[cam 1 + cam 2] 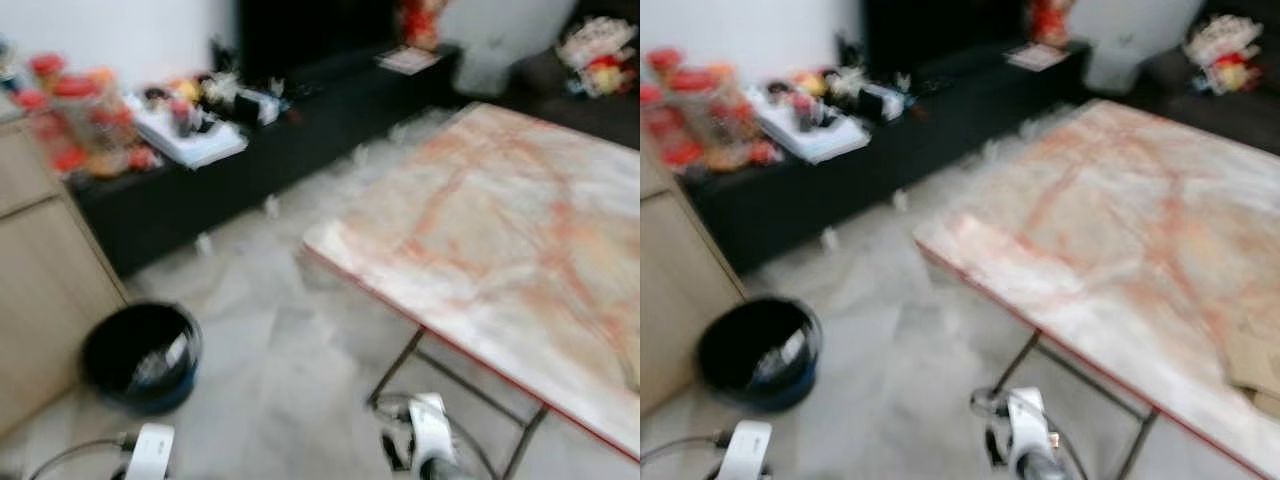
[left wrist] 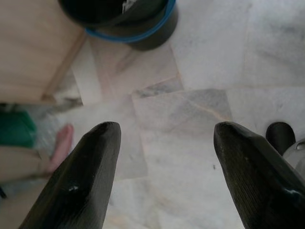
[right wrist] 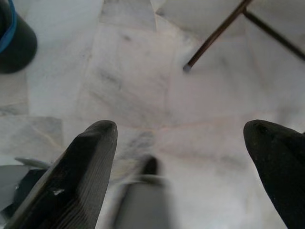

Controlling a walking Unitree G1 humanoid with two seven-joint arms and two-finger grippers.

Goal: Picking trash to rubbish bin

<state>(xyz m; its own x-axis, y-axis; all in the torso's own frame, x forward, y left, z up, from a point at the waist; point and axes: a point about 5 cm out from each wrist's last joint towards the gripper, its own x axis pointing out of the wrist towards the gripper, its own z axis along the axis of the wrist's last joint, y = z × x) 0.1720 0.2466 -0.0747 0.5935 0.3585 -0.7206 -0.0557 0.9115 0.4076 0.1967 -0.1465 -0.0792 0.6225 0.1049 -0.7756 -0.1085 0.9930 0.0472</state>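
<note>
Blurred head views: the black rubbish bin (image 1: 140,357) stands on the pale marble floor (image 1: 270,380) beside a wooden cabinet (image 1: 40,280), with something pale lying inside it. The marble tabletop (image 1: 500,240) fills the robot's right side. The left claw (image 2: 164,157) hangs low over the floor, fingers spread wide and holding nothing, the bin just ahead. The right claw (image 3: 183,162) is equally wide and empty, near a tabletop leg (image 3: 214,36).

We are looking at a marble-patterned white and orange tabletop (image 1: 500,240) on thin dark metal legs (image 1: 400,365) — standing on pale marble floor tiles (image 1: 270,340). A long black low cabinet (image 1: 250,160) is carrying blurred colourful clutter (image 1: 90,115) — beside a light wooden cupboard (image 1: 40,280).
</note>
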